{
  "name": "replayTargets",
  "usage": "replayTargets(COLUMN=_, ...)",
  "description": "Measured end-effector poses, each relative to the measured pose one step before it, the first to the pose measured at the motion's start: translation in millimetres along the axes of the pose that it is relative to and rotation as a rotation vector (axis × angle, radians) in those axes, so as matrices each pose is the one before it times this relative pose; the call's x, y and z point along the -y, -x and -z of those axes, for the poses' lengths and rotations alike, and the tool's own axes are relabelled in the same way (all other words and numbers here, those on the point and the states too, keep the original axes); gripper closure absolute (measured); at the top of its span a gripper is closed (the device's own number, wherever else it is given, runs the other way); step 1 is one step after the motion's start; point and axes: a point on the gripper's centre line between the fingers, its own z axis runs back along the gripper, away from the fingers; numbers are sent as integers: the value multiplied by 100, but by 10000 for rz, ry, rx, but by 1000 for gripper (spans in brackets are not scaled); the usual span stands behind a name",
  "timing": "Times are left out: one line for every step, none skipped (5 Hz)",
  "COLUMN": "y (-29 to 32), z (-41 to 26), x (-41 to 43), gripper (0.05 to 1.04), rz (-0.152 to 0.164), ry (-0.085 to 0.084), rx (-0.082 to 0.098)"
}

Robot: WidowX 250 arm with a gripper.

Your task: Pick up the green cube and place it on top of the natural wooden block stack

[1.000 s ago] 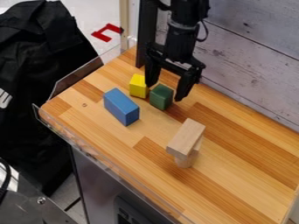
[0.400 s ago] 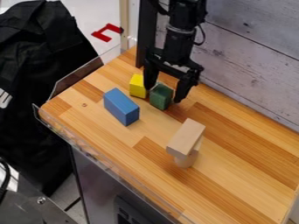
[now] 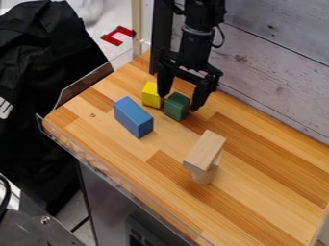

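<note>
Hand point(image 3: 183, 100) spread, fingers astride the green block point(image 3: 177, 106), which is roughly cube-shaped.

The robot arm point(image 3: 196, 41) is black, with chunky jointed segments, a paler ring around its wrist, a thin black cable looping alongside, and an angular, two-fingered black tool point(image 3: 182, 99).

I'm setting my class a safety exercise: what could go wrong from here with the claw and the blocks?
The open claw has one finger very near the yellow block, so a small sideways shift could knock it. The fingers straddle the green block; if they closed off-centre, they might twist or push it. The plain block rests on a smaller support, so a bump could topple it.
</note>
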Motion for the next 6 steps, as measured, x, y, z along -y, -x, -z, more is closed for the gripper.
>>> replayTargets(y=-160, z=431, x=-49, gripper=84, rz=16, ry=5, rx=-138)
replayTargets(y=-96, z=210, x=-261, gripper=124, rz=-109, ry=85, rx=-46)
replayTargets(y=-265, z=578, x=-264, gripper=410, rz=-265, ry=229, rx=18)
replayTargets(y=-28, z=-54, x=-4, gripper=536, rz=-56, ry=33, rx=31)
replayTargets(y=98, z=1, x=5, gripper=536, rz=-20, ry=-33, rx=-62)
replayTargets(y=1170, z=-1948, x=415, gripper=536, rz=47, ry=41, rx=397)
